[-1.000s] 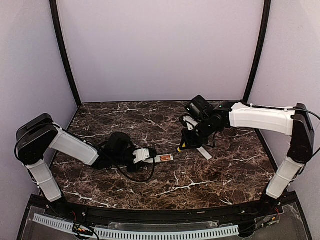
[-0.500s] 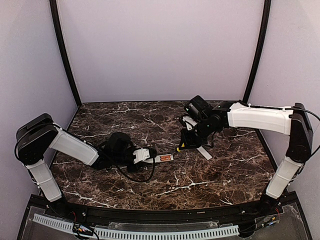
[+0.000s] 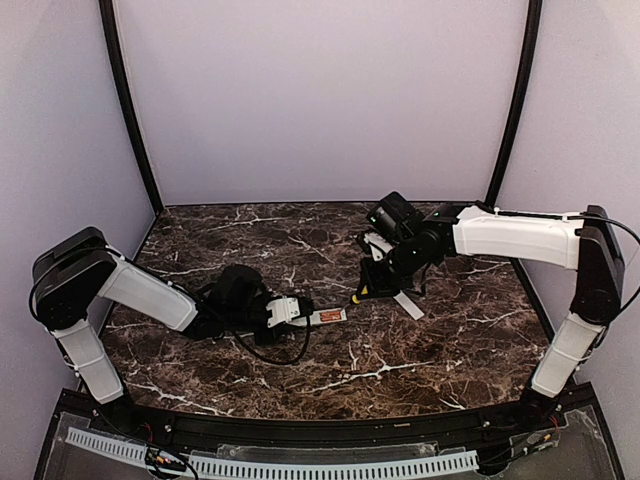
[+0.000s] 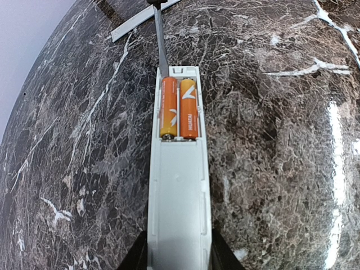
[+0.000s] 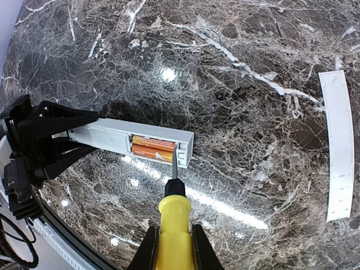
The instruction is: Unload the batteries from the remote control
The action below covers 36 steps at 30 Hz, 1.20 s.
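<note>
Left gripper (image 4: 179, 259): closing on the remote control (image 4: 179, 169) from both long sides at its 6 o'clock end in the left wrist view; fingers pressing the white edges.
Remote control: lying flat on the marble table (image 3: 400, 360), open back facing up; in the top view sitting near the table's middle, pointing toward 3 o'clock.
Batteries (image 4: 169, 109): two orange cells lying side by side in the recess at the 12 o'clock end of the remote; both sitting fully inside its walls.
Right gripper (image 5: 173, 250): pinching the yellow handle of a screwdriver (image 5: 173, 222); jaws only as wide apart as the handle.
Screwdriver tip: coming in from 12 o'clock in the left wrist view, meeting the end rim above the left cell; contact with the cell itself not being clear.
Cover strip (image 5: 339, 146): lying flat, well apart, at 3 o'clock of the remote.
Open room: bare marble lying along both long sides of the remote; table edges staying well apart.
</note>
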### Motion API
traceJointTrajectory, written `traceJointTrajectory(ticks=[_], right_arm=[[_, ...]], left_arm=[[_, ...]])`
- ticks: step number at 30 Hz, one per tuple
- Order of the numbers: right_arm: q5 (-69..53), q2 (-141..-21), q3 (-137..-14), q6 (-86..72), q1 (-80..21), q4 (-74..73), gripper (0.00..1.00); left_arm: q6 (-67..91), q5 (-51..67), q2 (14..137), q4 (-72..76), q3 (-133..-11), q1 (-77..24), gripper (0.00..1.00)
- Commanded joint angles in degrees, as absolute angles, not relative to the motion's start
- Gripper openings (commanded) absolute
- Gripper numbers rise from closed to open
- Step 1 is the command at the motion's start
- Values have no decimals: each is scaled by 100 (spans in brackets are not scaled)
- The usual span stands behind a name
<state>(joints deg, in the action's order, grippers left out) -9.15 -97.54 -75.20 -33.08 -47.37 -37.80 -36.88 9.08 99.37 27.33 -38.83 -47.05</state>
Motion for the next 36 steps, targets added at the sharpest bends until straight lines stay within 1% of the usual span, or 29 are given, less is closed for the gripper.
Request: traceJointTrajectory(ticks=[1, 15, 26, 36], right_arm=[[-936, -9837, -7586, -3306, -4799, -3664, 0], [-968, -9681, -7664, -3362, -4799, -3836, 0], [-828, -9742, -7677, -3322, -4806, -3921, 0], [-985, -9896, -7763, -3305, -4816, -3793, 0]], left_arm=[[-3683, 932, 9751, 2839, -3841, -4737, 0], [-3692, 861, 9761, 2854, -3850, -4741, 0], [-3692, 849, 9762, 2847, -3849, -4746, 0], [-3700, 852, 9759, 2836, -3850, -4753, 0]])
